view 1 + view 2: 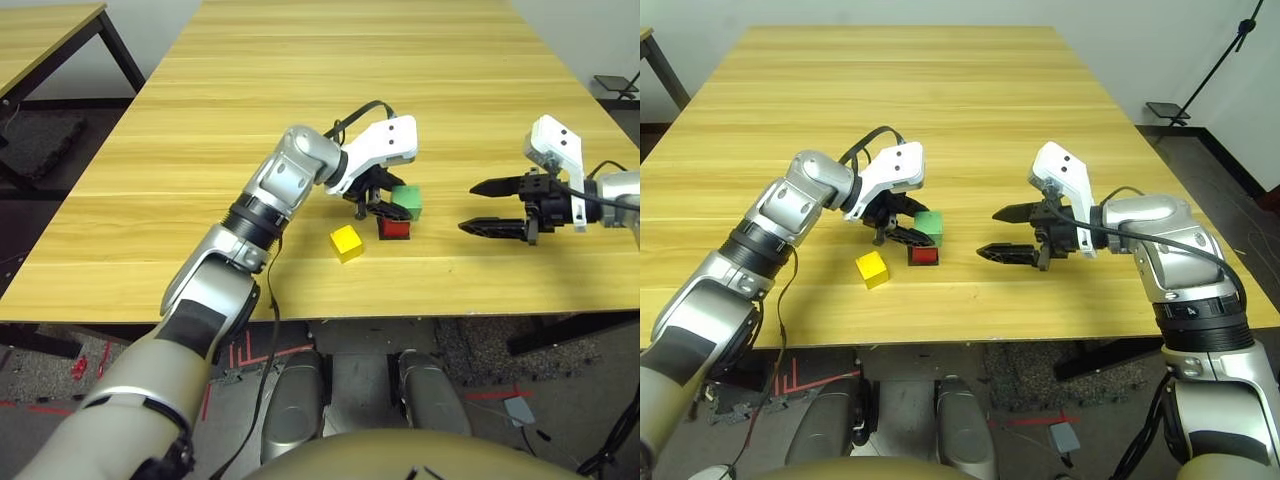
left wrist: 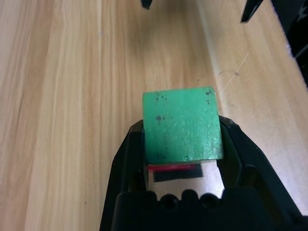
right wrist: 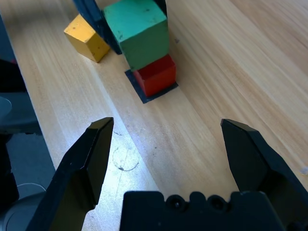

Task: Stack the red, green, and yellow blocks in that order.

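Green cube (image 3: 140, 38) clamped in the black-fingered left gripper (image 2: 182, 121), right over the red cube (image 3: 158, 77)! Black-fingered right gripper (image 3: 167, 121) wide, empty; yellow cube (image 1: 346, 243), red's 8 o'clock, unstacked.

The table (image 1: 300, 90) is made of light wood with stripes in it. The yellow block (image 1: 346, 243) sits right on the wood, turned a bit, near the edge by the robot. Just beside it, a flat black square (image 1: 923, 263) lies on the table. The red block (image 3: 156, 77) sits on that square. The table has a few thin, curved marks on its top too.
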